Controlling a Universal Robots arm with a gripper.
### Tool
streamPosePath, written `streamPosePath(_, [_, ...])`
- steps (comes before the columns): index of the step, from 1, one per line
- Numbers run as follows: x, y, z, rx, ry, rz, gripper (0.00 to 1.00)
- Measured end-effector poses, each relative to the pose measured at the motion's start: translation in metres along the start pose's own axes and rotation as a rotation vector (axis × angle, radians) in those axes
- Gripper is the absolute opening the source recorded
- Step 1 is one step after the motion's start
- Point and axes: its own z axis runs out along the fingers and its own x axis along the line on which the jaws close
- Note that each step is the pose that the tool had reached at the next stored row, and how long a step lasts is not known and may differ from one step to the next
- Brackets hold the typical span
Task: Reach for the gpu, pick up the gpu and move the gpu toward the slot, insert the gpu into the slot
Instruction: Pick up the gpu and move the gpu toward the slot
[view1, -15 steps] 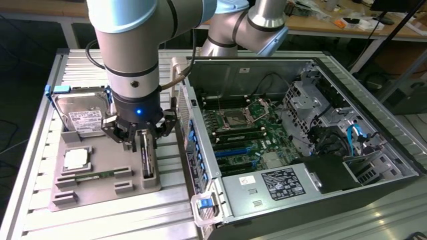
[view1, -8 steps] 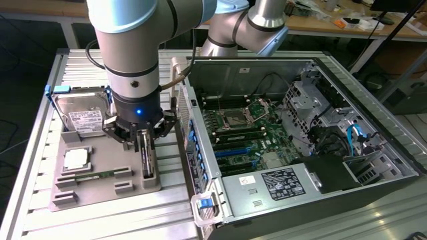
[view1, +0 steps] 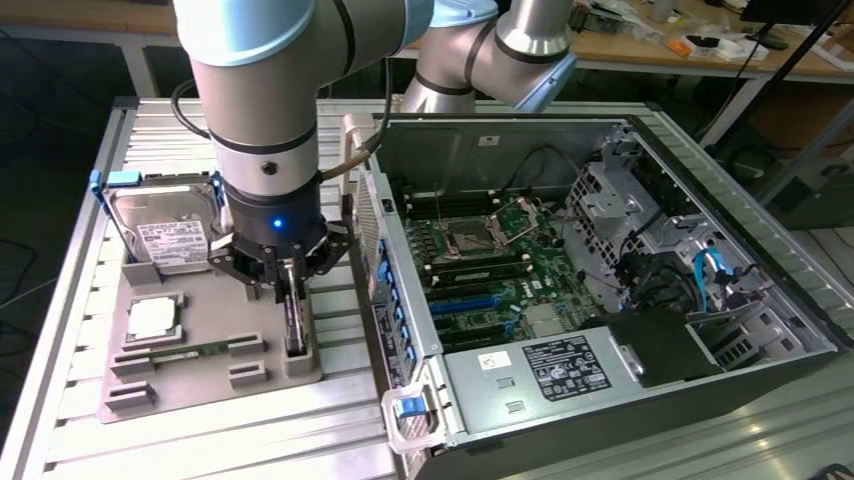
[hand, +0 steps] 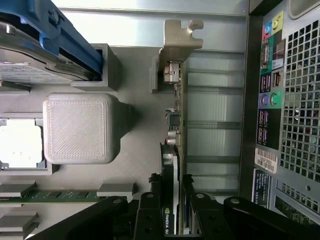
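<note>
One: Two big bodies share the slatted bench (view1: 60, 335): an open computer case (view1: 694, 412) on the exterior view's right and the arm (view1: 260, 90) reaching down at its left. How much room is there?

Two: Plenty above. The case lies with its open side up, so the green motherboard (view1: 534, 255) is uncovered from overhead. Its rear wall rises just beside the grey tray (view1: 200, 385), with a narrow strip of bare bench between them.

One: What does the tray hold?

Two: At the far end, a silver hard drive (view1: 167, 238) with a white label sits in a blue frame. The gpu (view1: 296, 330) stands on its long edge in a groove along the tray's case-side border, with its metal bracket at the far end in the wrist view.

One: And the end effector (view1: 284, 275)?

Two: It is down over the gpu's top edge, astride the card near its fan end. It has clamped the card. The card rests in its groove.

One: Where is the slot (view1: 470, 297)?

Two: It lies on the motherboard, long and blue, well apart from the card, with the rear wall standing between them.

One: Smaller items?

Two: A processor chip (view1: 151, 318) lies in its own recess. A green memory stick (view1: 200, 351) lies near the tray's front, clear of the card.
</note>
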Motion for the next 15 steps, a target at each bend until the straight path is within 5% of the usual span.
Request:
streamPosePath(7, [0.0, 0.0, -0.0007, 0.0003, 0.0002, 0.0, 0.27])
streamPosePath(15, [-0.001, 0.0, -0.0243, 0.0003, 0.0001, 0.0, 0.27])
